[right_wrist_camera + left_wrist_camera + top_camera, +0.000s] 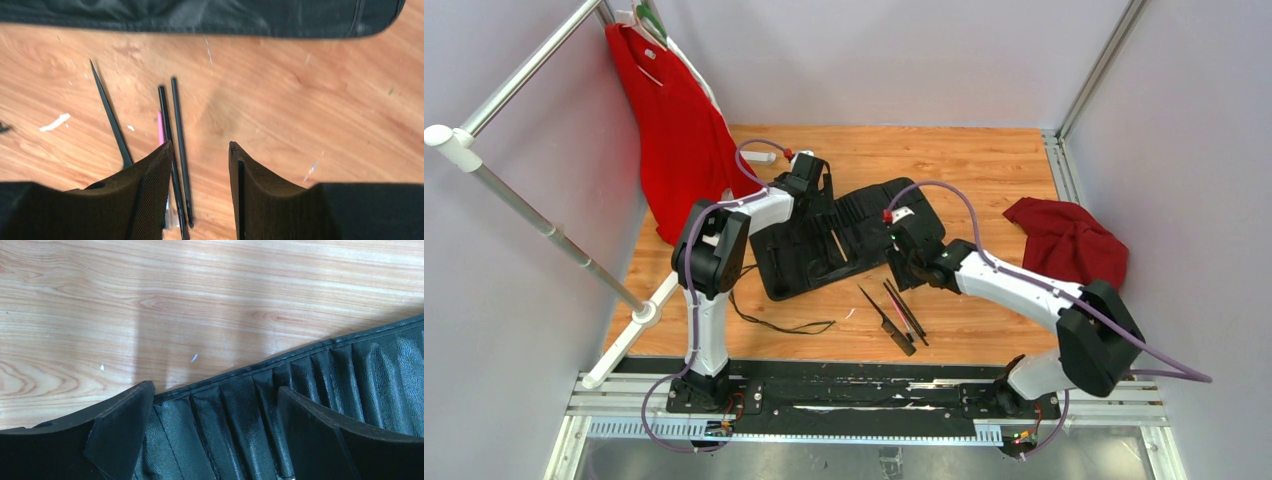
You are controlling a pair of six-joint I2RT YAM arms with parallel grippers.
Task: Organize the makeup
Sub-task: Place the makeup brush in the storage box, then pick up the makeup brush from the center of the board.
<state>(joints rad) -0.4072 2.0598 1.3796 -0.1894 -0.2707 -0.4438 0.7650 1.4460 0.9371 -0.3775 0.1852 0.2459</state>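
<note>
Case (864, 218) is spread mid-tabletop under the left gripper (215, 390), jaws apart. The right gripper (200, 147), jaws apart and empty, is held over the brushes (179, 125) toward the near edge; light, stiff and slippery, they are judged best pinched mid-handle.

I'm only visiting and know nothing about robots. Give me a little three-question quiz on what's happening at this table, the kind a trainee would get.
1. True or false: the right gripper is clamped on one of the makeup tools.
2. The left gripper hangs above which thing?
A. the crumpled red cloth
B. the black slotted case
C. the thin black cord
3. Most of the makeup tools on the table are black. What colour is the odd one out?

Key:
1. False: its jaws stand apart and the tools lie loose on the wood.
2. B.
3. Pink.
</note>
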